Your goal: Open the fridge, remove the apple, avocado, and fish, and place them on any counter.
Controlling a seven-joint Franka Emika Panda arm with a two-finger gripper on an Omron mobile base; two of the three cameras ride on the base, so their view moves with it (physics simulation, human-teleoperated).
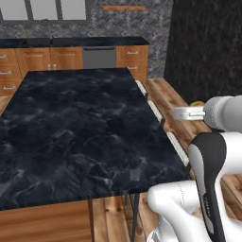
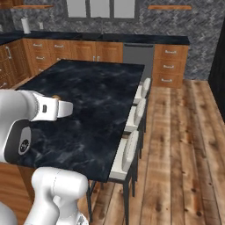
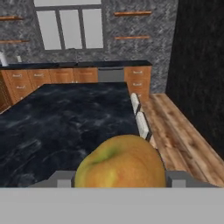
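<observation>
We see the round yellow-orange apple (image 3: pixel 121 161) clamped between the 2 wide-set fingers of the white arm's gripper (image 3: pixel 120 178). The black white-veined marble island counter (image 3: pixel 61 127) lies ahead and below, to its left; release there looks next.

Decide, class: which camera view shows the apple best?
The hand view: the apple sits large and close between the claw tips, above the counter. The left base view shows just a yellow sliver behind the wrist; the right base view hardly shows it.
</observation>
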